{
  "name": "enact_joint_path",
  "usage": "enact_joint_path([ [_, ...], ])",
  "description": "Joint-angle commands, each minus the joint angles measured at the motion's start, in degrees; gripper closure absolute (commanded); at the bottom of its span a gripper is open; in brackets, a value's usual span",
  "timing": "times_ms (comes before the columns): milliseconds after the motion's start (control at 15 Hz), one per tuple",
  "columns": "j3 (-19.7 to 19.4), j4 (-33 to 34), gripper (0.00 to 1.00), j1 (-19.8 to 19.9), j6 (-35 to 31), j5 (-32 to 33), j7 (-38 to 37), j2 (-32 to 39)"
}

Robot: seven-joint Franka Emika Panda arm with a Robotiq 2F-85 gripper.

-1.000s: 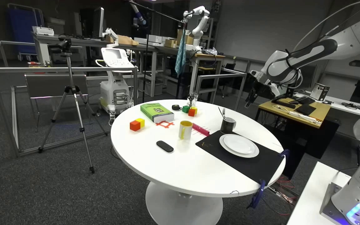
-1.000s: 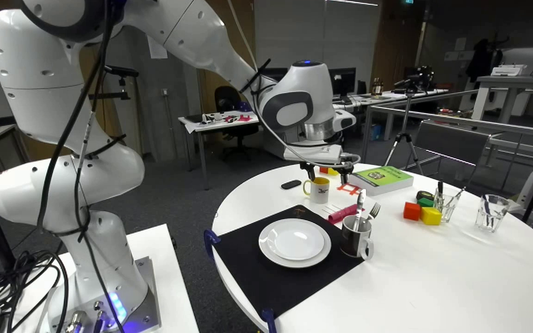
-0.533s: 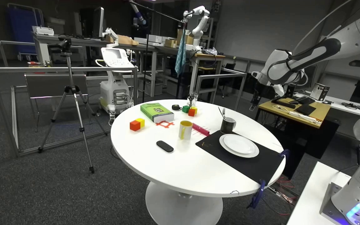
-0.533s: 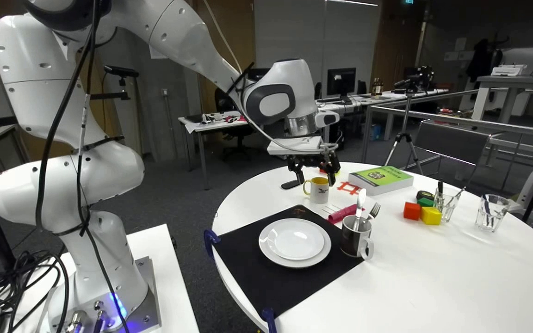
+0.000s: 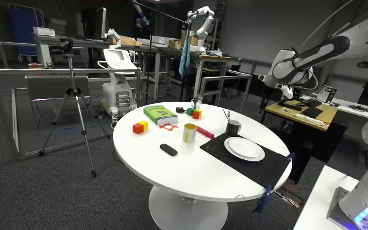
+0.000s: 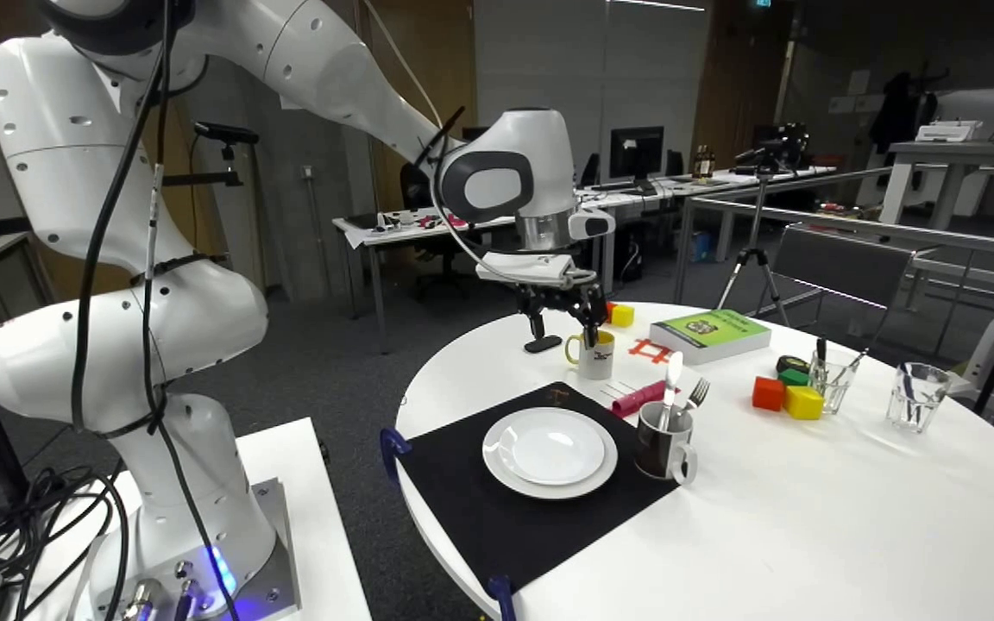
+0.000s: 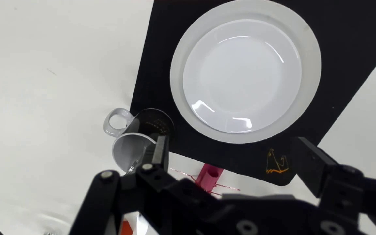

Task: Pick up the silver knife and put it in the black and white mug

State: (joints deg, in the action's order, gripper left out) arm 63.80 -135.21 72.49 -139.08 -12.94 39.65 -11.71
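Note:
The silver knife [image 6: 670,379] stands blade up in the black and white mug [image 6: 657,450], leaning beside a fork [image 6: 698,393]. In both exterior views that mug [image 5: 233,128] rests upright at the corner of a black mat. My gripper [image 6: 565,336] hangs in the air above the table, jaws wide apart with nothing between them. In the wrist view my gripper [image 7: 230,147] has one finger overlapping the mug's [image 7: 152,122] rim. Most of the knife is hidden behind that finger there; a bright piece of its blade [image 7: 142,225] shows below.
Two stacked white plates [image 6: 497,474] lie on the black mat [image 6: 497,535]. A pink roll [image 6: 639,397] with thin wires and a yellow-white mug [image 6: 596,362] stand nearby. Further off are a green book [image 6: 713,332], coloured blocks [image 6: 786,398] and a drinking glass [image 6: 915,397]. Blue clamps [image 6: 391,448] grip the table edge.
The arm has drawn my gripper away from the yellow-white mug, leftward in one exterior view, rightward and slightly down in the other. Knife and mug have not moved.

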Motion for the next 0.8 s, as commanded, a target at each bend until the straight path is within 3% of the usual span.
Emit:
enact_joint_path([
  [0, -13.74, -2.61, 0.00, -13.95, 1.48, 2.62, -2.78, -0.53],
  [267, -31.57, -6.39, 0.00, -31.64, 2.08, 4.85, -5.33, -1.37],
  [533, -49.35, -8.67, 0.00, -48.70, 3.20, 11.69, -13.12, -1.04],
  [733, -57.59, -8.25, 0.00, -56.72, 2.43, 13.81, -14.59, 0.36],
])
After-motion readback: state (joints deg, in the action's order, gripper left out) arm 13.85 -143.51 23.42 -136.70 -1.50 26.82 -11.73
